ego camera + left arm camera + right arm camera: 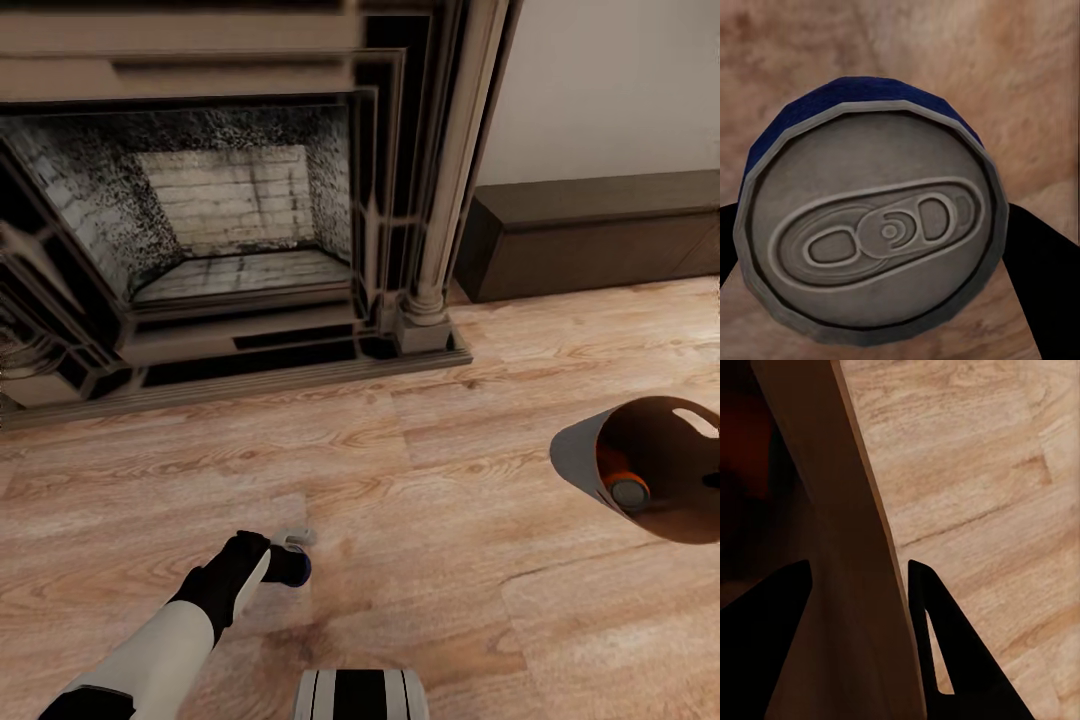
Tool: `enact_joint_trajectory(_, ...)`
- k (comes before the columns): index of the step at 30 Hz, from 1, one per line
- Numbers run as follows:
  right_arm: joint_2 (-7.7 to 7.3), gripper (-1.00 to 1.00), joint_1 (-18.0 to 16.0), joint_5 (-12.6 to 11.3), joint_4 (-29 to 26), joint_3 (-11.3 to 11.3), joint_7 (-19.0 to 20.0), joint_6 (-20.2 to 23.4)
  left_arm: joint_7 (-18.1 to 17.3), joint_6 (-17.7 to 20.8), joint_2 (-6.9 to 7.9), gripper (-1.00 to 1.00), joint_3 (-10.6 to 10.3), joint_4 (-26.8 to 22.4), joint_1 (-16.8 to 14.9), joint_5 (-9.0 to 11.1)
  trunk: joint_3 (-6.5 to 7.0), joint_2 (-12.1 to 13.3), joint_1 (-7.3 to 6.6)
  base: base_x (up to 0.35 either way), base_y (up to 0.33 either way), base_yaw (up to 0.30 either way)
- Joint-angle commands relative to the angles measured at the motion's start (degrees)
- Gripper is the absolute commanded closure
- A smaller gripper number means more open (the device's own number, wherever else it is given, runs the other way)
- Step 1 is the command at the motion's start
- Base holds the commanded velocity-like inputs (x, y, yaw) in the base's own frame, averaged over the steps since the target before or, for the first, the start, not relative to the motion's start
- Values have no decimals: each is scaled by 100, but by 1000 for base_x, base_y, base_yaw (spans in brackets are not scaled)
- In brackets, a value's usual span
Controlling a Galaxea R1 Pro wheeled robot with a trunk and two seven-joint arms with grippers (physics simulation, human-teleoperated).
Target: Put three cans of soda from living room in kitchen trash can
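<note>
Left tool (pixel 288 556) is low over the wood floor (pixel 420 500) with a dark blue can (pixel 292 566) between its fingers. The grey bin (pixel 580 455) hangs tilted at the right, with an orange can (pixel 622 480) inside. I think the blue can goes into the bin next, so the arm must swing over to its wide mouth.

From the left wrist, the blue can (pixel 874 232) has a dull grey metal top and looks gripped.

From the right wrist, the right tool (pixel 859 577) is clamped on the bin's smooth wall (pixel 832 510).
</note>
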Motion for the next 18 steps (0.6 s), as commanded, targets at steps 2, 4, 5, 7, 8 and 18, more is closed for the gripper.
enact_joint_trajectory(2, 9, 100, -5, -70, 0, 105, 20, 10, -2, 9, 7, 100, -2, 1, 1, -2, 46, 3, -5, 0, 0, 0)
enact_joint_trajectory(4, 40, 100, -5, -86, 2, 169, 27, 10, -22, 16, 24, 100, -6, 1, 2, -1, 90, 5, -11, 0, 0, 0)
enact_joint_trajectory(5, 78, 100, -5, -104, 0, 198, 34, 10, -64, 19, 35, 100, -9, 1, 5, 2, 112, 7, -13, 0, 0, 0)
enact_joint_trajectory(7, 173, 100, -5, -119, -3, 229, 43, 10, -226, 21, 46, 100, -19, 5, 7, -2, 156, 9, -18, 0, 0, 0)
enact_joint_trajectory(8, 285, 100, -8, -129, -4, 251, 53, 10, -378, 27, 49, 100, -27, 2, 6, -15, 178, 11, -21, 0, 0, 0)
enact_joint_trajectory(18, 630, 100, -6, -143, -6, 582, 295, 10, -591, 1642, 129, 100, -24, -1578, -8, -10, 400, 24, -47, 0, 0, 0)
